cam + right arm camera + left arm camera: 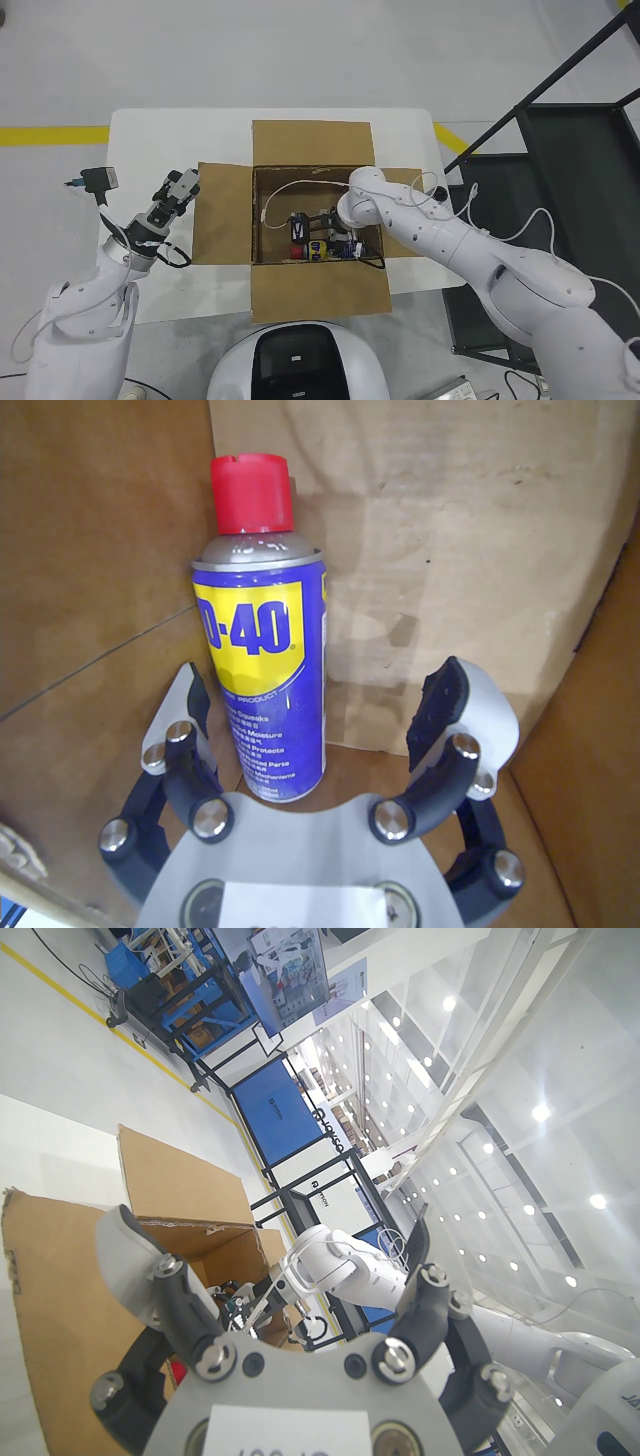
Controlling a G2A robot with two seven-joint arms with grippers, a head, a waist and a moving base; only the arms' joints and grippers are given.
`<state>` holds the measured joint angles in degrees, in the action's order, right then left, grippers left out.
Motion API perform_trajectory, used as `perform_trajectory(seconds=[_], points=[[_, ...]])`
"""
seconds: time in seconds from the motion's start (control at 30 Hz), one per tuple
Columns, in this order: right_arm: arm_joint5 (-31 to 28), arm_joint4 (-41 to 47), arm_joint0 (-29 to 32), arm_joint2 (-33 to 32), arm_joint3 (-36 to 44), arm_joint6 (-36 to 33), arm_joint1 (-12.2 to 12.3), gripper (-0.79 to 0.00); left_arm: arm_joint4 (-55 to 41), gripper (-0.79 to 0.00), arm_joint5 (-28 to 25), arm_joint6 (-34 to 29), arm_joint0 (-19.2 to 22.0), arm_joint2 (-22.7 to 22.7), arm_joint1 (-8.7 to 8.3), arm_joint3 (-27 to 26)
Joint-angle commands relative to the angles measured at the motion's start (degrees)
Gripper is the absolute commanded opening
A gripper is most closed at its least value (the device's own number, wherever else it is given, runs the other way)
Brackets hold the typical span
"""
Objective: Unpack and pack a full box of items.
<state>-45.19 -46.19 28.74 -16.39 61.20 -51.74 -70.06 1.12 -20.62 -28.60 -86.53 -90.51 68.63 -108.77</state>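
An open cardboard box (310, 140) stands in the middle of the white table (170, 140). Inside it, by a corner where two walls (450, 525) meet, is a blue and yellow spray can (265, 660) with a red cap (251, 492). My right gripper (320, 680) is down in the box, open, its fingers on either side of the can's lower end without closing on it. From above the can (320, 248) shows near the box's front wall under the right gripper (325, 230). My left gripper (183, 187) is held open and empty just left of the box's left flap (75, 1278).
A dark part of my right arm (298, 224) and its white cable (285, 190) are also in the box. A black metal rack (570, 160) stands right of the table. A small device on my left arm sits at the table's left edge.
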Motion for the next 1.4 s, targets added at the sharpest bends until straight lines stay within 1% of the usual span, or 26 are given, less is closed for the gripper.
perform_trajectory(seconds=[0.0,0.27,0.3,0.33,0.4,0.43,0.57,0.6,0.63,0.67,0.7,0.73,0.77,0.8,0.93,1.07,1.2,1.3,1.37], points=[[-0.4,0.2,-0.2,0.3,-1.3,0.6,-0.8,0.0,0.0,0.0,0.0,0.0,0.0,0.0,0.0,0.0],[-1.4,-1.1,-0.7,0.9,-5.1,1.8,-2.9,0.0,0.0,0.0,0.0,0.0,0.0,0.0,0.0,0.0],[-1.6,-1.2,-0.8,1.0,-5.4,1.9,-3.1,-0.009,0.0,0.0,0.0,0.0,0.0,0.0,0.0,0.0],[-1.8,-1.3,-0.8,1.0,-5.8,2.0,-3.3,-0.145,0.0,0.0,0.0,0.0,0.0,0.0,0.0,0.0],[-2.3,-1.6,-0.9,1.1,-6.5,2.3,-3.6,-0.329,0.0,0.0,0.0,0.0,0.0,0.0,0.0,0.0],[-2.5,-1.8,-0.9,1.1,-6.9,2.4,-3.8,-0.4,0.0,0.0,0.0,0.0,0.0,0.0,0.0,0.0],[-3.1,-2.3,-0.8,1.3,-8.2,2.5,-4.5,-0.413,0.0,0.0,0.0,0.0,0.0,0.0,0.0,0.0],[-3.2,-2.5,-0.9,1.3,-8.5,2.7,-4.6,-0.425,0.0,0.0,0.0,0.0,0.0,0.0,0.0,0.0],[-3.4,-2.6,-0.9,1.4,-8.7,2.8,-4.8,-0.459,0.0,0.0,0.0,0.0,0.0,0.0,0.0,0.0],[-3.5,-2.6,-0.9,1.4,-9.0,2.9,-4.9,-0.511,0.0,0.0,0.0,0.0,0.0,0.0,0.0,0.0],[-3.6,-2.7,-1.0,1.3,-9.2,3.0,-5.1,-0.594,0.0,0.0,0.0,0.0,0.0,0.0,0.0,0.0],[-3.8,-2.8,-1.0,1.3,-9.3,3.1,-5.2,-0.696,0.0,0.0,0.0,0.0,0.0,0.0,0.0,0.0],[-4.1,-2.8,-1.1,1.2,-9.3,3.4,-5.3,-0.77,0.0,0.0,0.0,0.0,0.0,0.0,0.0,0.0],[-4.2,-2.9,-1.2,1.0,-9.5,3.6,-5.3,-0.785,0.0,0.0,0.0,0.0,0.0,0.0,0.0,0.0],[-5.2,-3.2,-1.8,0.0,-8.9,4.6,-5.0,-0.785,0.0,0.0,0.0,0.0,0.0,0.0,0.0,0.0],[-7.0,-3.2,-2.0,-2.4,-6.3,6.5,-3.3,-0.785,0.0,0.0,0.0,0.0,0.0,0.0,0.0,0.0],[-8.6,-2.7,-0.9,-6.2,-2.5,8.9,-0.5,-0.785,0.0,0.0,0.0,0.0,0.0,0.0,0.0,0.0],[-11.3,-0.6,1.1,-10.9,0.8,14.0,2.3,-0.785,0.0,0.0,0.0,0.0,0.0,0.0,0.0,0.0],[-12.8,-1.0,3.1,-14.3,3.5,17.4,4.3,-0.785,0.0,0.0,0.0,0.0,0.0,0.0,0.0,0.0]])
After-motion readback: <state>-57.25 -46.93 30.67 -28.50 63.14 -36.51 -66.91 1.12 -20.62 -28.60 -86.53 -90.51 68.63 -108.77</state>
